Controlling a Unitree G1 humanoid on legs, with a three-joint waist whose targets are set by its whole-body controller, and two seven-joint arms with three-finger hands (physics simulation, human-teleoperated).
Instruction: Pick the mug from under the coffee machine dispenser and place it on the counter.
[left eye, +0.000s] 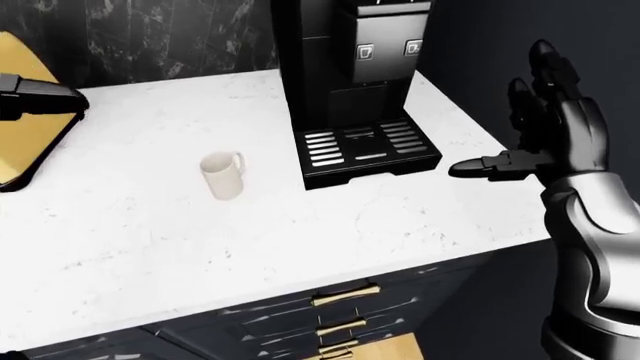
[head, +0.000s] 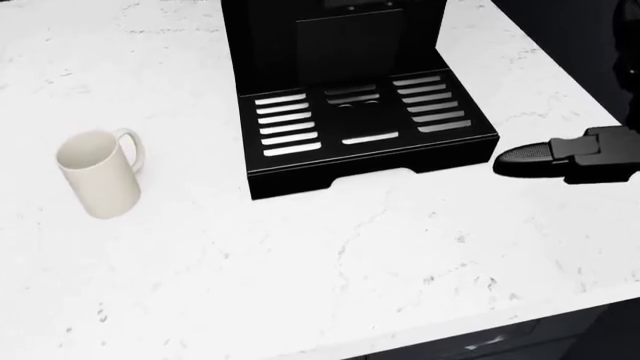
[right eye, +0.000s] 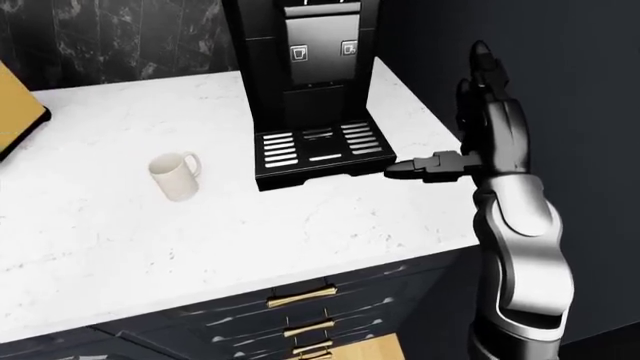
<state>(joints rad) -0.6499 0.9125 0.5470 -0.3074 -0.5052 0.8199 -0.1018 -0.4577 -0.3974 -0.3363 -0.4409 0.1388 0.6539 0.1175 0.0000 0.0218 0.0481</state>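
Head view: we look steeply down and close onto the white worktop (head: 330, 270). The coffee machine (head: 340, 45) is cut off at 12 o'clock, only its lower body and drip tray in frame; the mug (head: 97, 174) sits at 9 o'clock.

Left-eye and right-eye views: we stand farther off, tilted less sharply, facing the dark wall. They take in the whole worktop depth, the machine's button panel and the drawer fronts (left eye: 340, 315) at 6 o'clock. The right robot hand (left eye: 545, 127) shows in full at 3 o'clock.

The pair share nearly everything; the right-eye view is shifted rightward. All three share machine, mug and worktop.
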